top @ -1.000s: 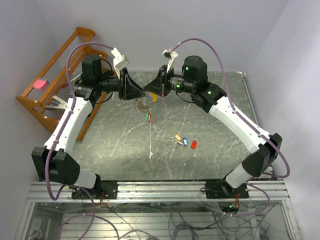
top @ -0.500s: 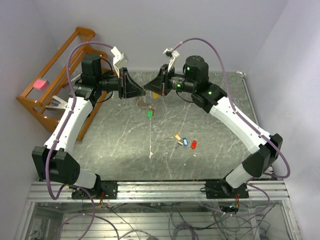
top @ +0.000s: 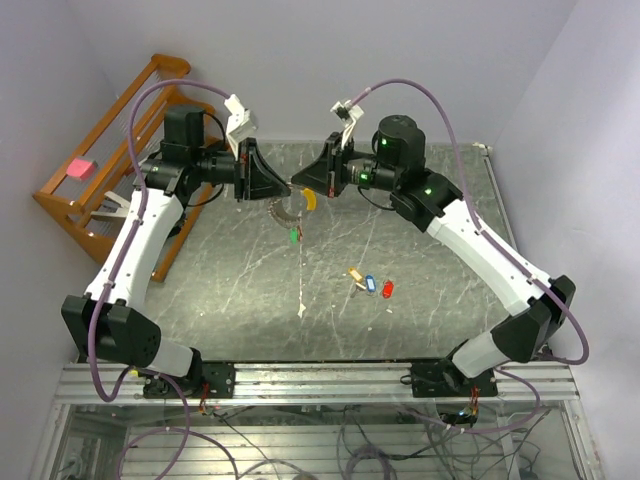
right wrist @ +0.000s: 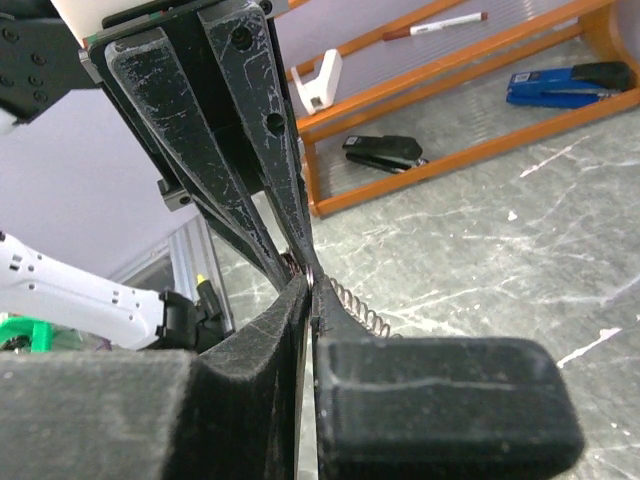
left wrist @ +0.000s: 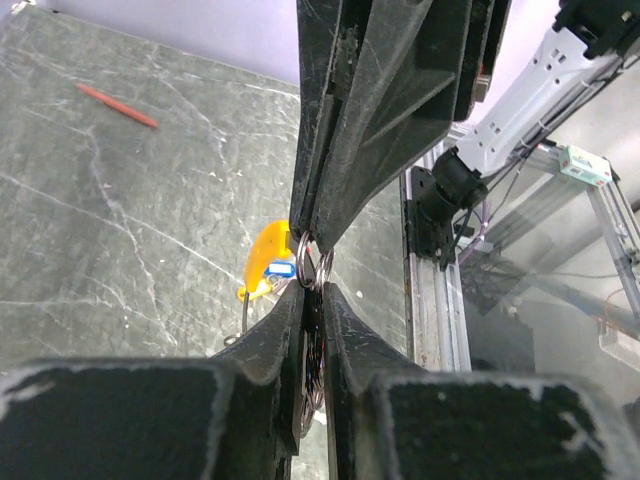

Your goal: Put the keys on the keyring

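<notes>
Above the far middle of the table, my left gripper (top: 284,191) and right gripper (top: 298,184) meet tip to tip. Both are shut on the keyring (top: 285,211), a thin silvery loop with a coiled chain. Its yellow banana piece (top: 310,200) and a green key (top: 294,236) hang below. In the left wrist view the ring (left wrist: 311,270) sits pinched at my fingertips (left wrist: 290,312), the banana piece (left wrist: 266,262) just beyond. In the right wrist view the chain (right wrist: 362,306) trails off beside my fingertips (right wrist: 292,305). Orange-yellow (top: 355,273), blue (top: 369,284) and red (top: 388,289) keys lie on the table.
A wooden rack (top: 95,195) stands off the table's left edge; it holds a black stapler (right wrist: 385,150), a blue stapler (right wrist: 565,82) and a marker (right wrist: 445,24). A red pencil (left wrist: 118,105) lies on the marble top. The aluminium frame rail (top: 320,382) runs along the near edge.
My left gripper has closed onto the keyring that the right gripper holds. Both wrists shifted slightly, and the green key and banana piece swung a little.
</notes>
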`<state>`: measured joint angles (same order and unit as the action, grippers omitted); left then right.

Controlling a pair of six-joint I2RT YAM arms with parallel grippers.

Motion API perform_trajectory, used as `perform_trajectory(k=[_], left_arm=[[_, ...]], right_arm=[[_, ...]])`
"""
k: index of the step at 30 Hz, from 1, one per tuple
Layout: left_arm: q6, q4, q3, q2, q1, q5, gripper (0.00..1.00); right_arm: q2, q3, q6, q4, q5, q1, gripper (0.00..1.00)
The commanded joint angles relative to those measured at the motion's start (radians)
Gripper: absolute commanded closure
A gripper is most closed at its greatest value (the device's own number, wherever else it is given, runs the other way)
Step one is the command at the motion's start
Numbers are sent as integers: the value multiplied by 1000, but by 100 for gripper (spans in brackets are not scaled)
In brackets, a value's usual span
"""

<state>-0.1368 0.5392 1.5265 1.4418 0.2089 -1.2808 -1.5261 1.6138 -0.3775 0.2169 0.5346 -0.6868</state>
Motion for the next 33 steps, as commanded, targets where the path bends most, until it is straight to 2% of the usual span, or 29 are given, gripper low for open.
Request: perform_trajectory(k=[1,8,16,20,25,30,33], left_arm=[[-191,166,38,-10,4,-48,93],[-408,381,85,-4,20,17,93],[-492,456,100,-7,35,70,93],[-595,541,127,-1,47,111,93],[-759,703,179,12,74,188,93],[-725,663,140,-21,78,226,93],[-672,604,80,-38,78,221,93]], right_arm=[[67,-24,48,36,25,2,94],[98,-29,80,110,43,27,82],[136,-74,128,98,73,53,72],[119,-82,181,116,128,57,72],[157,-144,195,86,197,124,71],[175,-206,202,288,-54,261,69],[148,-230,175,480,-201,271,68]])
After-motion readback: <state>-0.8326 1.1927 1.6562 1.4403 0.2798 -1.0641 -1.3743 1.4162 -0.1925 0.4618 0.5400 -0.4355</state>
